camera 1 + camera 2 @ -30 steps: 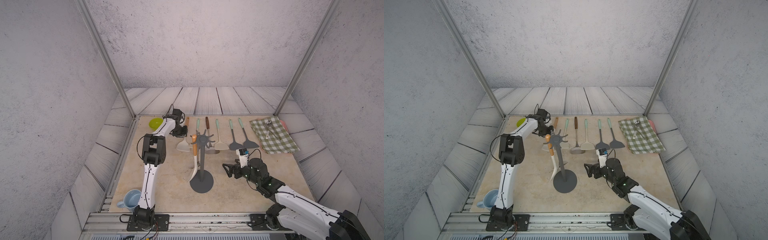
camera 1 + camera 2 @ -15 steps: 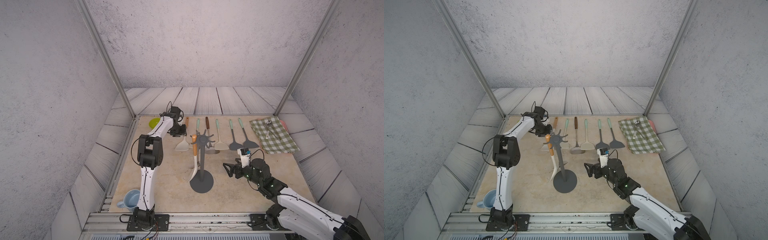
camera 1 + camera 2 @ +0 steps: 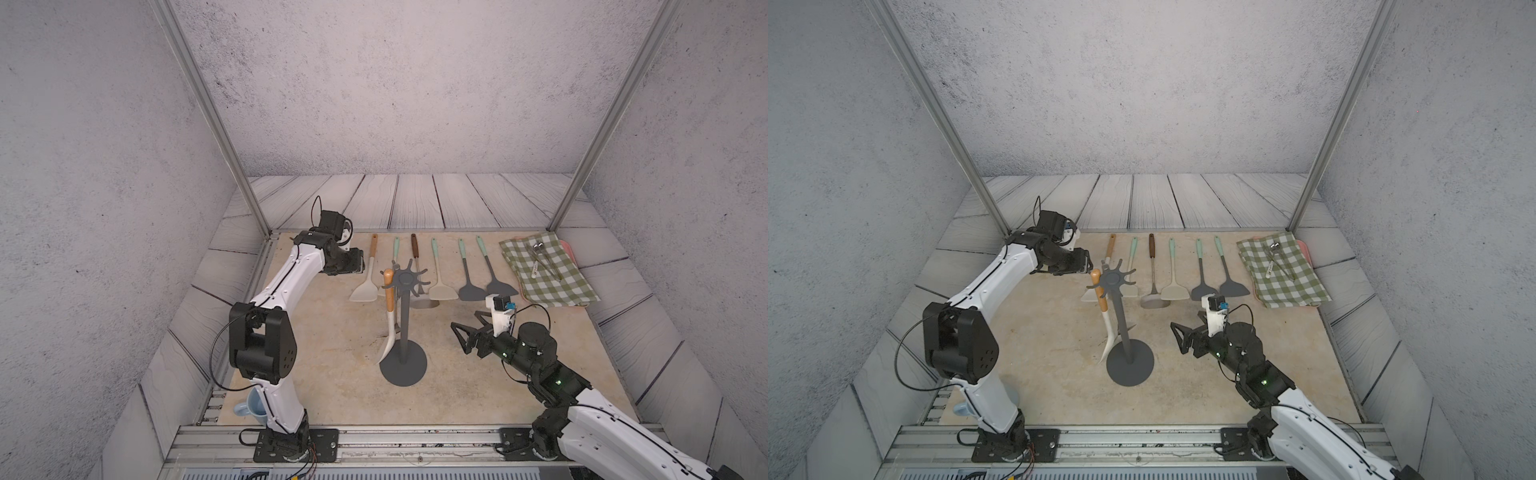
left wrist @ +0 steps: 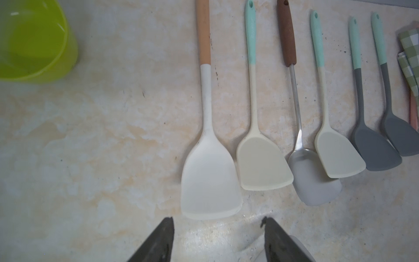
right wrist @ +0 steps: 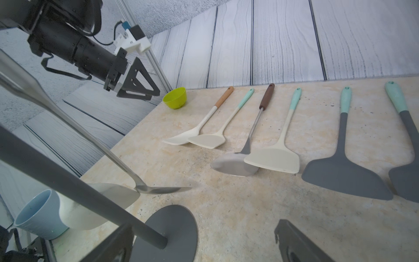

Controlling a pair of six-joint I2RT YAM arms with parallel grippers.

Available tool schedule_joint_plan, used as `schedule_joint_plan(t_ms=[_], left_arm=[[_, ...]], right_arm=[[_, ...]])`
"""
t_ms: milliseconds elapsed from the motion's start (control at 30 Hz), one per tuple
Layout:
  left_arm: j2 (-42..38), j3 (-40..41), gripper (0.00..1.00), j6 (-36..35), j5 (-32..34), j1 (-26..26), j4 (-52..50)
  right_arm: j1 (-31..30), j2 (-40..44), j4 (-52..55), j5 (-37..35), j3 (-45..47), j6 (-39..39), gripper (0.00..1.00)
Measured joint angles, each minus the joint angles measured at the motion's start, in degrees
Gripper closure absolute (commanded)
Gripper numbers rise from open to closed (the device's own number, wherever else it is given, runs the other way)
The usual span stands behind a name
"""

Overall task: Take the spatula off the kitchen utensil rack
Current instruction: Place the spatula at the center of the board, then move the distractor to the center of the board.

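Two spatulas (image 3: 389, 320) hang on kitchen utensil rack (image 3: 405, 370), just ahead of my right gripper (image 3: 465, 322), spread and empty. Left gripper (image 4: 216, 220), also spread and empty, hovers over laid-out spatulas (image 4: 210, 172). Step: retreat. Next, I judge: clamp handle, lift off prong.

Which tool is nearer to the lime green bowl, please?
Left. The left tool hangs close by the bowl, above the outermost laid-out spatula; the right tool is far off beside the rack base.
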State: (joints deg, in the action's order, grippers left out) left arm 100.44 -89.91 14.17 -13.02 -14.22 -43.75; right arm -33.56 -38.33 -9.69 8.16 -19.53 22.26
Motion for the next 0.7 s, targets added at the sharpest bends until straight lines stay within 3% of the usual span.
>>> schedule_joint_plan(t_ms=[167, 367, 700], left_arm=[[-7.06, 7.37, 0.21, 2.01, 1.14, 0.0, 4.15], [-8.5, 7.82, 0.03, 2.78, 4.74, 0.09, 6.54], [0.2, -4.0, 0.02, 1.64, 11.78, 2.1, 3.61]], right_arm=[[0.0, 1.99, 0.0, 0.94, 0.2, 0.0, 0.01], [-0.02, 2.34, 0.07, 1.33, 0.24, 0.02, 0.01], [-0.02, 1.51, 0.02, 1.36, 0.24, 0.22, 0.01]])
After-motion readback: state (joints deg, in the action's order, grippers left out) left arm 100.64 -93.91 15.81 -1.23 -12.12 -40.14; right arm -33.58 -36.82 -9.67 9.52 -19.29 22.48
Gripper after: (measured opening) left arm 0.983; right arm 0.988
